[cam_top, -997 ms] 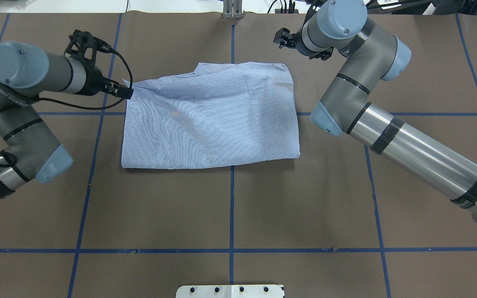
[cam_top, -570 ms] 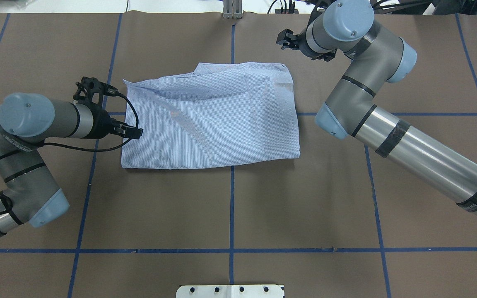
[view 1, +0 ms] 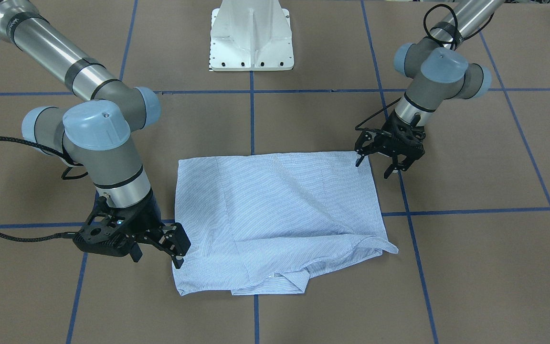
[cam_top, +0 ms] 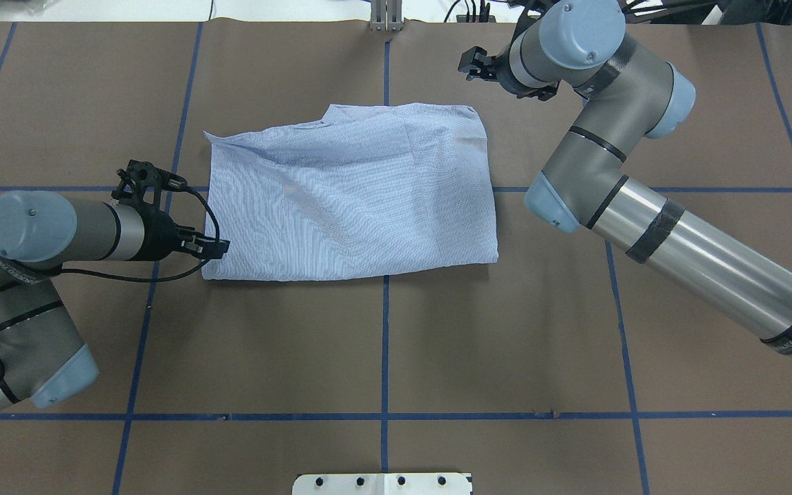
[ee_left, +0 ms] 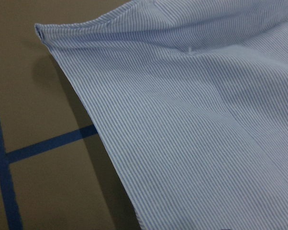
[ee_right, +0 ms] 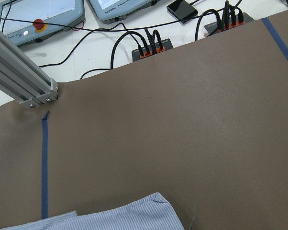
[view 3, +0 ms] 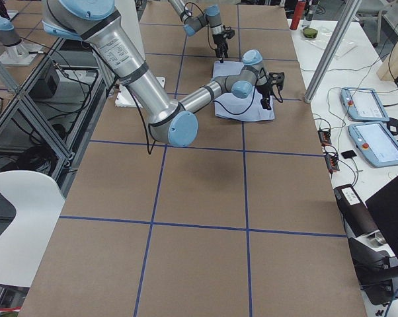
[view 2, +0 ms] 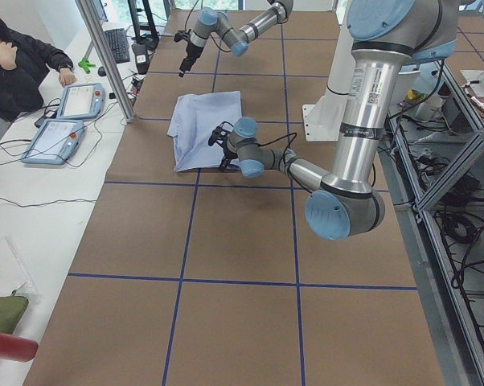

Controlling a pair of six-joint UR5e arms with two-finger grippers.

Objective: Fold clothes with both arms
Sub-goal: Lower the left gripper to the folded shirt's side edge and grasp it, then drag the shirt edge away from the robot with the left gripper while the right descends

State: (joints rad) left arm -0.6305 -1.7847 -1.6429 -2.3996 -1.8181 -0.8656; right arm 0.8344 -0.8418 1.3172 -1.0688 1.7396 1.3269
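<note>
shirt (cam_top: 348, 199): rough folded rectangle, flat mid-worktop (cam_top: 382, 344), toward 12 o'clock in the overhead view | handling: judged light, limp, slides easily; pinch all layers at corners | left tool (view 1: 372, 169): spread wide, empty, at shirt's 8 o'clock corner | right tool (view 1: 158, 260): spread, empty, just beyond 1 o'clock corner

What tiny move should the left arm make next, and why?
Probably ease the left pincer down onto the shirt corner and close. It hovers open and empty right beside that corner, while the right pincer hangs open by the shirt's other side.
</note>
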